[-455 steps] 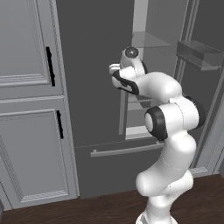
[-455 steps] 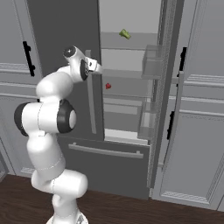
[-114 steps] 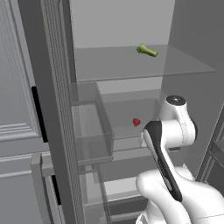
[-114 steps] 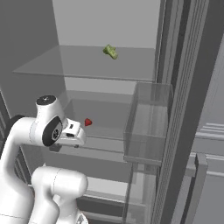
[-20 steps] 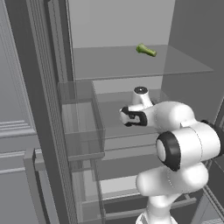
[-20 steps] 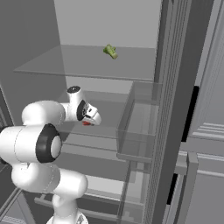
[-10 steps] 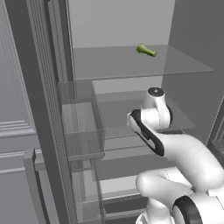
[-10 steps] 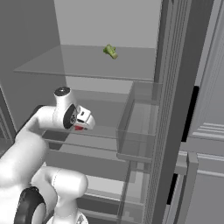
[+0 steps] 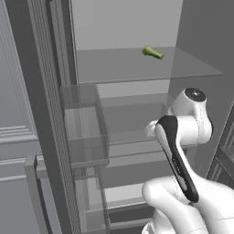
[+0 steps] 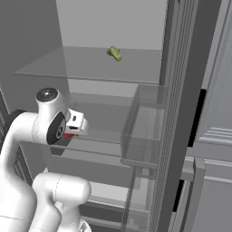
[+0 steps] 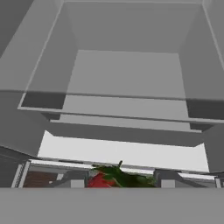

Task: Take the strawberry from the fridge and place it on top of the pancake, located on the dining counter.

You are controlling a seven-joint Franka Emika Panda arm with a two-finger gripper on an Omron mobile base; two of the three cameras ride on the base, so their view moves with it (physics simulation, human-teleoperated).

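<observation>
The strawberry (image 11: 101, 180) sits clamped between the jaws of the gripper (image 11: 118, 183), leafy cap showing, so it can be carried out. The hand hangs inside the open fridge (image 9: 55, 137), above a glass shelf (image 10: 104, 136), under the green item (image 9: 152, 52).

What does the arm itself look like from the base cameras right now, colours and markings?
A glossy white arm with rounded, bulbous links, a dark grey cap disc on the joint and a black band with faint small lettering along one link. The hand is a white boxy block with dark trim.
</observation>
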